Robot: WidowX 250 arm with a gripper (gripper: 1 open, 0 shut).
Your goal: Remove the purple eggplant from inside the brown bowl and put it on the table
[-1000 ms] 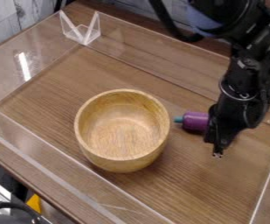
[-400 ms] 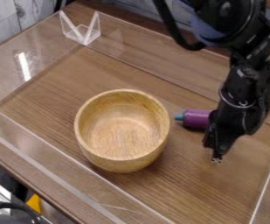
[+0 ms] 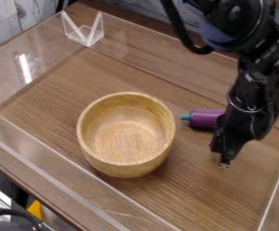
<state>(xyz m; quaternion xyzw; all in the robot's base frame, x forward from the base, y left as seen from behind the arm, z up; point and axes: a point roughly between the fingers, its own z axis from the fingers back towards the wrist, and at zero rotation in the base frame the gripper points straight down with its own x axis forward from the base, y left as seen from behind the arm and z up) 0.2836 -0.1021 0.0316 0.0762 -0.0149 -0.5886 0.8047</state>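
While the gripper (image 3: 225,161) is pointed straight down at the table (image 3: 69,86), its fingers are seen pressed together with nothing held between them. The purple eggplant (image 3: 206,118) is shown lying on the tabletop just behind and above the fingertips, partly hidden by the arm. The brown bowl (image 3: 128,133) is seen empty to their left.

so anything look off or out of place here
The round light-brown wooden bowl sits upright and empty. The small purple eggplant lies on the wood-grain table beside it, partly hidden by the shut gripper. Nothing spilled or damaged.
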